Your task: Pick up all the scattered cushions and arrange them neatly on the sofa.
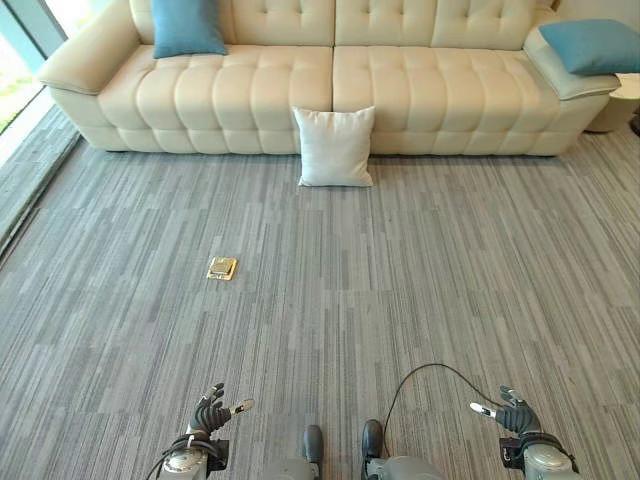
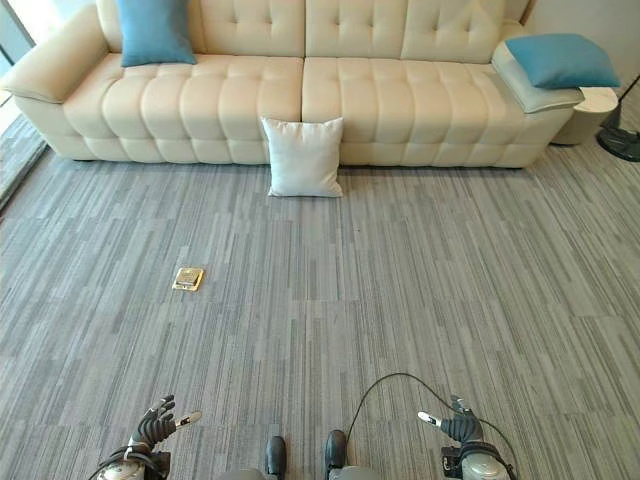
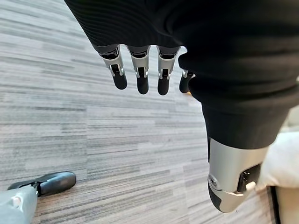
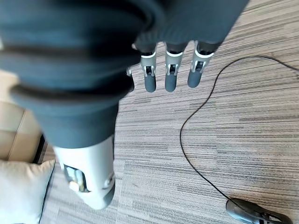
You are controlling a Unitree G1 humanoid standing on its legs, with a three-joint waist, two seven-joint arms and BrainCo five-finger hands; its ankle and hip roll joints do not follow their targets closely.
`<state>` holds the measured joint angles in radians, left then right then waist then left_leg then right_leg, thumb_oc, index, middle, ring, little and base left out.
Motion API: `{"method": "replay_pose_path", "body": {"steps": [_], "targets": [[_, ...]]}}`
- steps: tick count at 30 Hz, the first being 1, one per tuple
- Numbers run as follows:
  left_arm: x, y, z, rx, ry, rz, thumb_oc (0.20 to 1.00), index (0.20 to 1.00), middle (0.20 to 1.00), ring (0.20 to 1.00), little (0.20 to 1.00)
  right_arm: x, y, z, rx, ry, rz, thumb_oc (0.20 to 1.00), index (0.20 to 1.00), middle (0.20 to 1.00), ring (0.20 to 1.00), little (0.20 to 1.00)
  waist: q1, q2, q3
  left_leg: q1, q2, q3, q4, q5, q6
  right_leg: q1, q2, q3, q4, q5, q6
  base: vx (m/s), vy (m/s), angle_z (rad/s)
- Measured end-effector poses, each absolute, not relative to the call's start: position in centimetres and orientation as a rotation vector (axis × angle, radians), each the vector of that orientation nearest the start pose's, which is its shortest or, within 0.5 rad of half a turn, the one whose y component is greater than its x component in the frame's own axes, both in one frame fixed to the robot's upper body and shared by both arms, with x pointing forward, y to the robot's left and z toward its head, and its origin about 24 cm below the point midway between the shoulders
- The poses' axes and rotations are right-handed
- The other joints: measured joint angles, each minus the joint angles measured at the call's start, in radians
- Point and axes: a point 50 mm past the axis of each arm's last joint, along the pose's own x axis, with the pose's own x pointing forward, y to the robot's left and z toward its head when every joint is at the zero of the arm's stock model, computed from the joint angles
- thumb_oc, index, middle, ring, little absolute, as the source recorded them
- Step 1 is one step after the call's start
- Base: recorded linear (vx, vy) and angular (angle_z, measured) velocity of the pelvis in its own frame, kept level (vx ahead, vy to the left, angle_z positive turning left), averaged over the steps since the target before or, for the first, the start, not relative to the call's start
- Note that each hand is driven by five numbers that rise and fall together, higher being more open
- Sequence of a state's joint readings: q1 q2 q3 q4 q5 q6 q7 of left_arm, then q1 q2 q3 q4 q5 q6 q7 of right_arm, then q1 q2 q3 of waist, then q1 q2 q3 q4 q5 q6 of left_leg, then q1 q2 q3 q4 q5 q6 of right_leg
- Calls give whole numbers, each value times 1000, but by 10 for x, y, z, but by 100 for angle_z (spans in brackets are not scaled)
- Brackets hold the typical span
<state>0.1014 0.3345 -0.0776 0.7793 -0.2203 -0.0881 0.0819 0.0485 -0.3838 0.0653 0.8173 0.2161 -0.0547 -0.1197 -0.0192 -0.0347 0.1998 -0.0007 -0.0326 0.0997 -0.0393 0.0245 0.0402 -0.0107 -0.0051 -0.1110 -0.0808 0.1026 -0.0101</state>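
Left eye view: white cushion (image 1: 335, 146) stands upright on the carpet (image 1: 400, 260), leaning against the sofa (image 1: 420, 90) front at its middle seam — long axis roughly vertical, face toward the camera. One blue cushion (image 1: 188, 25) is propped on the left seat, its top cut off by the frame; a second blue cushion (image 1: 597, 45) lies on the right armrest, partly cut off at the edge. A small brass plate (image 1: 221, 267) sits in the carpet.
Right eye view: left hand (image 2: 155, 425) and right hand (image 2: 455, 425) show low in the frame, well apart from the white cushion, which lies far ahead between them.
Left wrist view: left hand's fingers (image 3: 140, 77) hang straight and relaxed over bare carpet, holding nothing; a pale shape past the thumb — too cut off to identify.
Right wrist view: right hand's fingers (image 4: 170, 77) straight, relaxed, empty; a corner of the white cushion shows at the frame edge, beside the sofa base.
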Motion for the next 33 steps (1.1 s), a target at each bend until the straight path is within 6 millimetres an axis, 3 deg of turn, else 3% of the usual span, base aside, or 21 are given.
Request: {"method": "replay_pose_path", "body": {"steps": [2,3,5,6,7,8,10,14,16,17,19,20,21,23,24,25,26,29,30,32,33], "targets": [[157,261,-104,182,731,232,1000,1000,1000,1000,1000,171,-276,-99,-236,759,-281,1000,1000,1000,1000,1000,0,-9,9,-3,5,37,10,-13,16,-46,-2,41,72,-23,24,135,266,-60],[166,261,-100,183,710,231,1000,1000,1000,1000,1000,174,-277,-98,-241,754,-280,1000,1000,1000,1000,1000,3,-12,27,0,-3,40,18,-47,39,-78,1,53,149,-34,42,166,271,-42],[175,263,-95,189,681,237,1000,1000,1000,1000,1000,180,-270,-97,-248,746,-249,1000,1000,1000,1000,1000,-7,-16,42,6,5,21,34,-53,53,-183,-11,76,388,-94,99,251,177,2],[175,263,-95,189,679,237,1000,1000,1000,1000,1000,179,-270,-98,-248,749,-248,1000,1000,1000,1000,1000,-4,-18,42,7,3,19,34,-53,58,-198,-12,84,418,-95,99,337,125,5],[178,262,-94,186,672,243,1000,1000,1000,1000,1000,181,-269,-97,-248,741,-245,1000,1000,1000,1000,1000,-5,-25,52,21,-6,12,24,-61,70,-265,-15,88,539,-110,105,298,36,0],[176,262,-96,175,684,253,1000,1000,1000,1000,1000,185,-267,-94,-246,726,-239,1000,1000,1000,1000,1000,-10,-19,61,28,-10,3,18,-59,64,-296,-23,82,557,-160,109,325,-5,6],[175,263,-96,157,683,266,1000,1000,1000,1000,1000,187,-265,-92,-245,709,-228,1000,1000,1000,1000,1000,-17,-20,70,37,-15,3,14,-42,66,-315,-28,79,463,-169,116,259,-23,21],[176,261,-97,152,686,277,1000,1000,1000,1000,1000,184,-257,-95,-250,712,-195,1000,1000,1000,1000,1000,-36,-33,78,67,-32,-52,21,-106,61,-385,-21,48,198,-115,134,456,-101,37],[173,260,-99,150,696,274,1000,1000,1000,1000,1000,176,-258,-99,-249,737,-199,1000,1000,1000,1000,1000,-51,-39,77,109,-34,-70,10,-106,56,-376,-30,20,146,-90,132,451,-176,54],[170,257,-101,142,705,272,1000,1000,1000,1000,1000,170,-260,-100,-251,748,-204,1000,1000,1000,1000,1000,-53,-29,75,131,-28,-108,22,-157,49,-370,-25,28,208,-89,107,307,-152,83],[156,247,-110,138,745,238,1000,1000,1000,1000,1000,137,-264,-114,-254,840,-214,1000,1000,1000,1000,1000,-85,-3,24,201,2,-176,37,-197,-3,-290,-11,28,238,-54,72,406,-204,104],[155,245,-111,140,754,228,1000,1000,1000,1000,1000,133,-264,-116,-255,854,-216,1000,1000,1000,1000,1000,-83,1,16,189,10,-175,90,-205,-28,-273,-10,13,242,-30,53,369,-189,62],[154,243,-112,135,757,217,1000,1000,1000,1000,1000,132,-265,-118,-255,870,-221,1000,1000,1000,1000,1000,-84,6,14,136,17,-165,225,-226,-69,-260,-9,-10,248,-43,29,216,-126,35],[153,241,-114,129,764,205,1000,1000,1000,1000,1000,148,-269,-109,-271,816,-216,1000,1000,1000,1000,1000,-80,33,5,28,46,-143,499,-232,-100,-203,19,-15,228,-33,-65,478,-244,10],[157,242,-112,135,757,202,1000,1000,1000,1000,1000,157,-271,-104,-277,785,-217,1000,1000,1000,1000,1000,-90,34,3,-31,68,-112,599,-231,-115,-180,27,-12,214,-77,-84,479,-181,4],[162,242,-110,135,745,199,1000,1000,1000,1000,1000,161,-272,-102,-277,775,-222,1000,1000,1000,1000,1000,-88,32,2,-55,87,-62,624,-231,-114,-170,26,-20,209,-55,-88,351,-77,17],[170,242,-105,140,712,185,1000,1000,1000,1000,1000,168,-271,-97,-273,742,-221,1000,1000,1000,1000,1000,-82,21,6,-89,99,-16,602,-235,-107,-135,23,-6,178,-74,-95,314,-54,5],[184,238,-98,154,674,144,1000,1000,1000,1000,1000,175,-275,-91,-284,713,-235,1000,1000,1000,1000,1000,-86,6,20,-156,96,31,433,-224,-110,-55,14,-30,108,-65,-103,239,-28,13],[184,239,-98,158,672,141,1000,1000,1000,1000,1000,177,-274,-90,-284,707,-233,1000,1000,1000,1000,1000,-75,5,22,-207,91,40,334,-178,-115,-13,17,-30,78,-99,-72,403,-32,11],[187,238,-96,157,663,139,1000,1000,1000,1000,1000,175,-277,-90,-290,715,-240,1000,1000,1000,1000,1000,-76,6,32,-227,89,45,174,-101,-109,41,29,-29,21,-82,-76,386,-20,-8],[184,239,-97,158,672,146,1000,1000,1000,1000,1000,175,-278,-91,-291,722,-246,1000,1000,1000,1000,1000,-67,11,40,-269,86,41,114,-42,-124,67,43,-19,-1,-100,-58,683,65,-33]]}}
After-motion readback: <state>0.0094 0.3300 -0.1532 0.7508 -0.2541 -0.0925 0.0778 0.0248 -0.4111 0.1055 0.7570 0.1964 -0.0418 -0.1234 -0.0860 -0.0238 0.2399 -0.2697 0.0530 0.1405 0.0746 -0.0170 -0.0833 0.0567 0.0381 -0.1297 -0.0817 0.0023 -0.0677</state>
